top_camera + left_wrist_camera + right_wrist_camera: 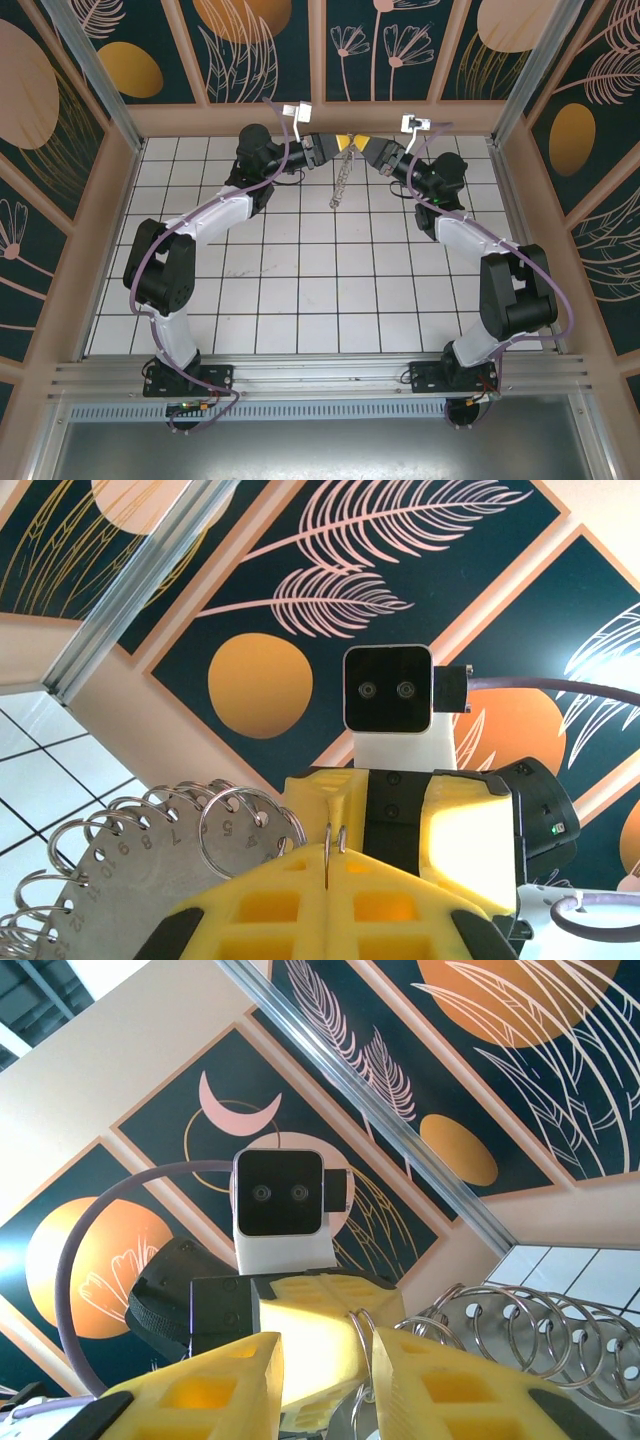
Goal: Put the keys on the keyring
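My two grippers meet high over the far middle of the tiled floor. The left gripper [337,147] [330,860] is shut on a thin wire loop [335,838] of the keyring [120,880], a silvery numbered plate fringed with several split rings. The rest of the keyring hangs below the grippers [340,186]. The right gripper [363,151] [325,1350] is open, its yellow fingers [440,1385] straddling the left gripper's tip and the same wire loop [361,1335], which lies close to the right-hand finger. The plate and its rings [520,1335] show to the right. The keys are out of view.
The white tiled floor [300,280] lies below, walled by patterned panels [260,50] and a wooden rim. Both arms arch inward from their bases at the near edge [190,375] [450,375]. An aluminium post [90,70] stands at the far left corner.
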You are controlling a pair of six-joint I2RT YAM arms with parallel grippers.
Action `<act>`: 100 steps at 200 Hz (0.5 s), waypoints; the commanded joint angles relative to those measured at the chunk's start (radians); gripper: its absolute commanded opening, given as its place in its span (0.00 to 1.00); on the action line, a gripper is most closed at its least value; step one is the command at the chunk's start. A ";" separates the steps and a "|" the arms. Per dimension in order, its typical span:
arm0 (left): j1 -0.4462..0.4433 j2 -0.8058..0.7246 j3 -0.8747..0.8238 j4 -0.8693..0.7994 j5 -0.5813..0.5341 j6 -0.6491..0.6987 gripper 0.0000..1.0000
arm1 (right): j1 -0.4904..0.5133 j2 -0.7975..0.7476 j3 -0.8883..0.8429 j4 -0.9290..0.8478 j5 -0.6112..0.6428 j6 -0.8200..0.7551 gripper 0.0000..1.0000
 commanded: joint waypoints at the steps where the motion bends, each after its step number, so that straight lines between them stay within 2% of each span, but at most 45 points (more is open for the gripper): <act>1: -0.005 -0.013 0.044 0.028 -0.004 -0.001 0.00 | 0.015 -0.009 -0.001 0.034 -0.033 -0.016 0.30; 60: -0.005 -0.009 0.045 0.023 -0.005 0.003 0.00 | 0.022 -0.048 -0.033 -0.017 -0.019 -0.069 0.25; 100: -0.005 -0.017 0.042 0.009 0.008 0.030 0.00 | 0.034 -0.104 -0.049 -0.106 0.013 -0.155 0.35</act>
